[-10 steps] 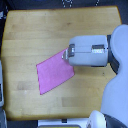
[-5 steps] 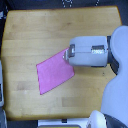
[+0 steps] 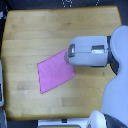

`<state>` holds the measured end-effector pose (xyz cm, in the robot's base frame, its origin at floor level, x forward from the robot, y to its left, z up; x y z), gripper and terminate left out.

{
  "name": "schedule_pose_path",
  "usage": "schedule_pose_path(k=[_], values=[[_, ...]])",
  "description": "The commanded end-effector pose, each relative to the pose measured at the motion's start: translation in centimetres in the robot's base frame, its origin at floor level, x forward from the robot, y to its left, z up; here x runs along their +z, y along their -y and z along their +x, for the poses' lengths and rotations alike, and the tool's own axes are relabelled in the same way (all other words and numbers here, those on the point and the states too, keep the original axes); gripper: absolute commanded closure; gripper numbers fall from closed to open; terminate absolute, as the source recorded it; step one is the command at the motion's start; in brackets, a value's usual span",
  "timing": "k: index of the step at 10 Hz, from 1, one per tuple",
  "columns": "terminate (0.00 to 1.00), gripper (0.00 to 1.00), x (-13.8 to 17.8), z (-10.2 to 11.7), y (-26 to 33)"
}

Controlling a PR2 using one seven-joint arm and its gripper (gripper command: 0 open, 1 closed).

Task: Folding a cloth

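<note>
1. A wooden table fills most of the exterior view, seen from above. Its top is light tan with a visible grain.
2. A pink cloth lies flat on the table, a little below the table's middle. It is four-sided and sits turned at an angle, so its edges run slantwise to the table's edges.
3. One corner of the cloth points toward the table's lower edge on the exterior view's left. The opposite corner, toward the exterior view's right, is hidden under the robot's arm.
4. The arm is a bulky grey and white shape that reaches in from the exterior view's right and ends over the cloth's upper right part.
5. The gripper is at the arm's tip, above the cloth's upper right edge. The picture is blurred there, and I cannot tell whether the fingers are wide, narrow, or holding the cloth.
6. More of the robot's white body covers the table's right side, down to the lower right corner of the view.
</note>
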<state>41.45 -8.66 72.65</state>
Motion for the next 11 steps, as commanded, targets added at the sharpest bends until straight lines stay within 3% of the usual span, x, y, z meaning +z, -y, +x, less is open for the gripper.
schedule_pose_path(k=[1,7,11], values=[[0.00,1.00,0.7,0.5,0.0],[0.00,1.00,1.4,0.2,0.8],[0.00,1.00,3.5,0.5,0.5]])
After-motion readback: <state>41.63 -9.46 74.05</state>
